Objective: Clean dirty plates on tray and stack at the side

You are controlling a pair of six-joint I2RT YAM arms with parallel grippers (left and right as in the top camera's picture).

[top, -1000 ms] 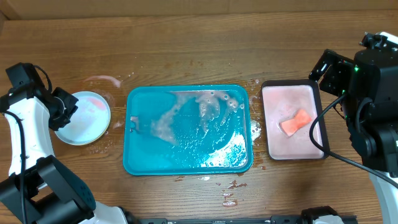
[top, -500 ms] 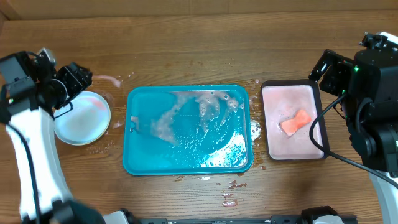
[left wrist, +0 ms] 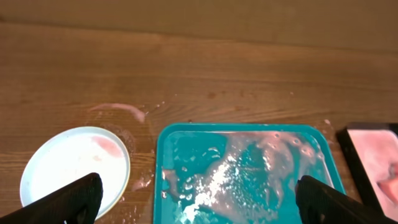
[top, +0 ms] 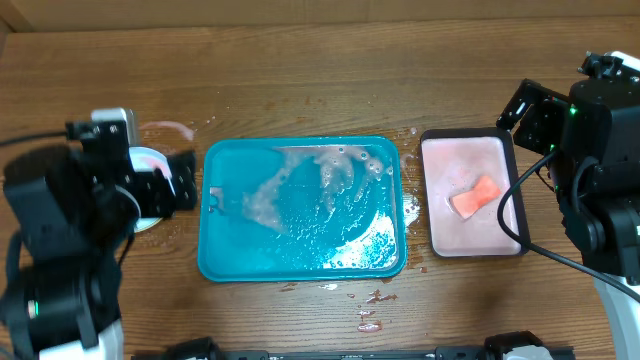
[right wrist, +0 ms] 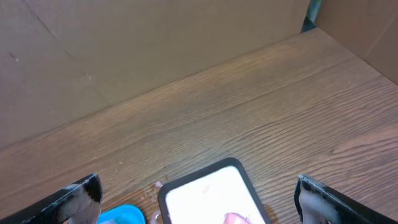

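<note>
Grippers, two, each with a pair of dark fingers whose tips alone enter the wrist views. The left gripper (left wrist: pixel 199 186) stands with its jaws spread wide and nothing between them, clear of the table. The right gripper (right wrist: pixel 196 191) is likewise agape and empty, off the far right corner of the small tray.

Trays, two. The large teal-blue rectangular plastic tray (top: pixel 290 250), round-cornered with a raised rim, lies at the centre of the table. It holds pooled water and white foam, thickest toward its far edge. Just beside its right side lies one smaller black-rimmed tray with a pale pink floor (top: pixel 455 160), bearing one orange sponge (top: pixel 475 197), roughly oblong and lying askew.

Plates: one round, shallow, pale blue plastic plate (left wrist: pixel 71 165) is visible. It rests on the table just left of the teal tray, outside it, with a pink smear near its far rim. From overhead the left arm covers nearly all of it, and the left wrist view cuts off its near edge. Whether other plates lie beneath it cannot be told.

The brown wood-grain table (top: pixel 320 80) bears scattered droplets by the tray's near edge (top: pixel 368 300) and one curved pink streak (left wrist: pixel 121 110) beyond the plate. A plain cardboard wall (right wrist: pixel 155 43) closes the far side.
</note>
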